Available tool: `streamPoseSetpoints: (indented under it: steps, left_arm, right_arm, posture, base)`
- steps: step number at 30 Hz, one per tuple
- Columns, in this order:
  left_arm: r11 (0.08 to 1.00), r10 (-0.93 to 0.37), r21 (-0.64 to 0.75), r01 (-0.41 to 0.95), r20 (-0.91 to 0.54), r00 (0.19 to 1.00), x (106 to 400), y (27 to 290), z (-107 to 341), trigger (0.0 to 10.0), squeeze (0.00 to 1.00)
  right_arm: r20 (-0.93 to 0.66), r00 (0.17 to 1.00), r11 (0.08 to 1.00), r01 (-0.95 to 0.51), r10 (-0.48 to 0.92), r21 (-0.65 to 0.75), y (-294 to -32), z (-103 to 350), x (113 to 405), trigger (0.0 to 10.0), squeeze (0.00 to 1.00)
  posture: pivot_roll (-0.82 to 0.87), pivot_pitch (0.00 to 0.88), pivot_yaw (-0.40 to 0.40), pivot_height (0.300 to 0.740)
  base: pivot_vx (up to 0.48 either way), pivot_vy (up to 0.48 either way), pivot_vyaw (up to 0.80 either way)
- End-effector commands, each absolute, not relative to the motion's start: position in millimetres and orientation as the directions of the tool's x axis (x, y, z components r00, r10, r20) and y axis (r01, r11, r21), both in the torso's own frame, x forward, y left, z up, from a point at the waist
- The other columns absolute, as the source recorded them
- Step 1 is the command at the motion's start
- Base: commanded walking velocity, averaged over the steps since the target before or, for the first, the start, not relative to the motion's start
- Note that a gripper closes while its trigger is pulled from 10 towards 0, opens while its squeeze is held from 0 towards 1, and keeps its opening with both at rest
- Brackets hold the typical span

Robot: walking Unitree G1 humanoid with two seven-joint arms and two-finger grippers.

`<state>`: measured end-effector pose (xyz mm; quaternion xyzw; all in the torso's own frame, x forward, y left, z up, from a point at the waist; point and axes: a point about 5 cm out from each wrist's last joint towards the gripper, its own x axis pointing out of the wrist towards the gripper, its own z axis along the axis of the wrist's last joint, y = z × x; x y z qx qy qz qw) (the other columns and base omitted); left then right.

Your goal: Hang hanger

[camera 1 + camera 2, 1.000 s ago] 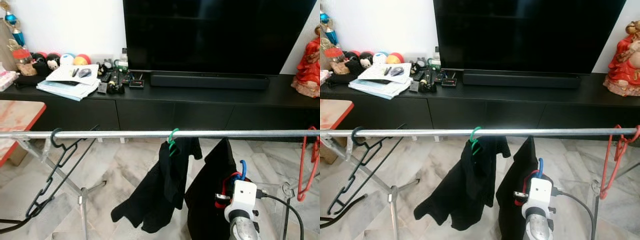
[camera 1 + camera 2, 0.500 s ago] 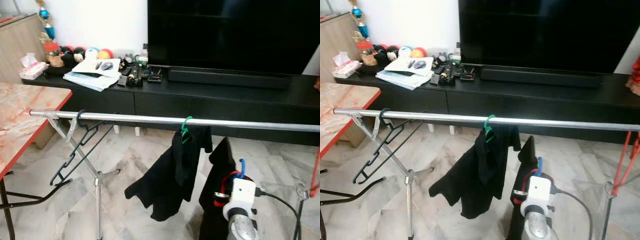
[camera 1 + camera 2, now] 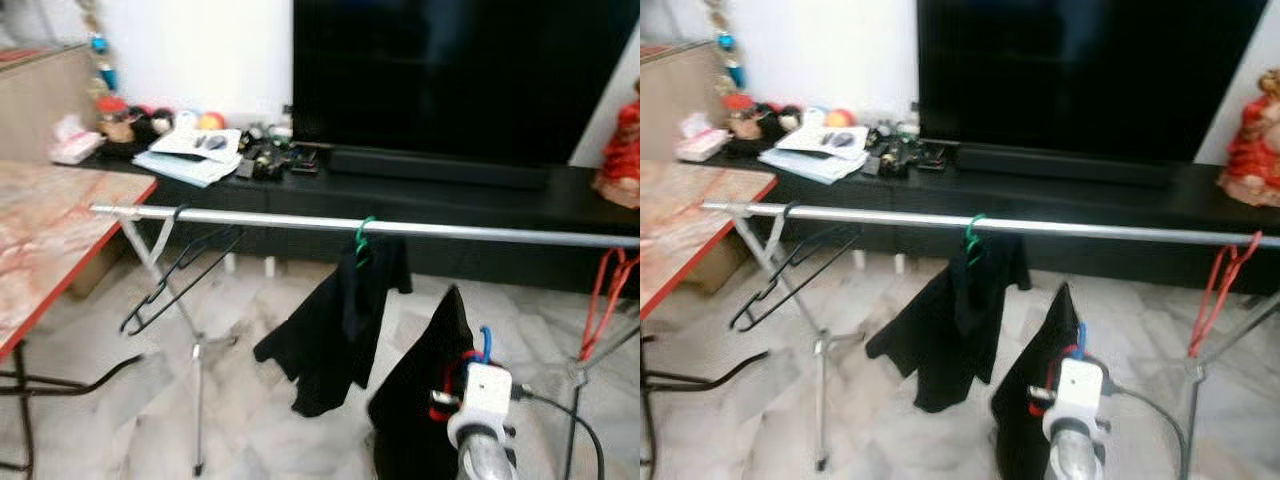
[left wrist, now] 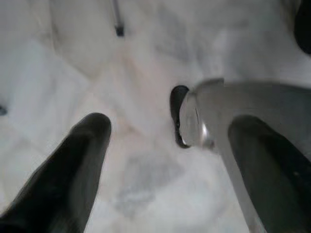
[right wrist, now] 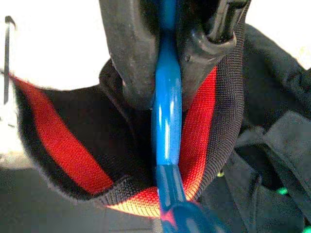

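Observation:
My right gripper is shut on the neck of a blue hanger that carries a black garment with a red collar. In the eye views the blue hook and its garment hang low, in front of and below the silver rail, right of centre. A green hanger with another black garment hangs at the rail's middle. An empty black hanger hangs near the left end and a red hanger near the right end. My left gripper is open above the marble floor.
A red-edged marble-top table stands at the left, close to the rail's left end. Behind the rack runs a black TV cabinet with a large TV, papers and small items. The rack's crossed legs stand on the floor.
The whole picture shifted as the camera moved: the rail sits a little farther off, and the red hanger and the statue at right are in view again. The right gripper still holds the blue hanger.

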<state>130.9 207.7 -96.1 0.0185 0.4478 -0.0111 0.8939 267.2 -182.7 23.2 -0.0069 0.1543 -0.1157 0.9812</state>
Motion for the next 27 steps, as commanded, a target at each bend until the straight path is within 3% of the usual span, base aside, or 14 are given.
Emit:
streamPoseSetpoints:
  steps: [1, 15, 27]
  left_arm:
    - [0.997, 0.004, 0.047, 0.056, -0.802, 0.597, 133.5, 211.8, -94.7, 10.0, 0.0]
    - [0.998, -0.008, 0.036, 0.061, -0.795, 0.606, 151.5, 187.2, -93.6, 10.0, 0.0]
    - [0.998, 0.001, 0.042, 0.055, -0.798, 0.603, 149.3, 190.2, -94.1, 10.0, 0.0]
  right_arm:
    - [-0.284, 0.929, 0.971, 0.233, -0.236, -0.046, -183.2, 27.0, 269.4, 10.0, 0.0]
    - [-0.317, 0.925, 0.978, 0.197, -0.208, -0.065, -181.1, 23.2, 270.2, 10.0, 0.0]
    - [-0.343, 0.921, 0.983, 0.171, -0.185, -0.072, -180.2, 20.9, 270.2, 10.0, 0.0]
  posture:
    - [0.12, 0.022, -0.007, 0.74]
    - [0.12, 0.038, -0.012, 0.74]
    - [0.12, 0.048, -0.013, 0.74]
  base:
    - [-0.266, 0.0, 0.0]
    - [-0.268, 0.0, 0.0]
    - [-0.268, 0.0, 0.0]
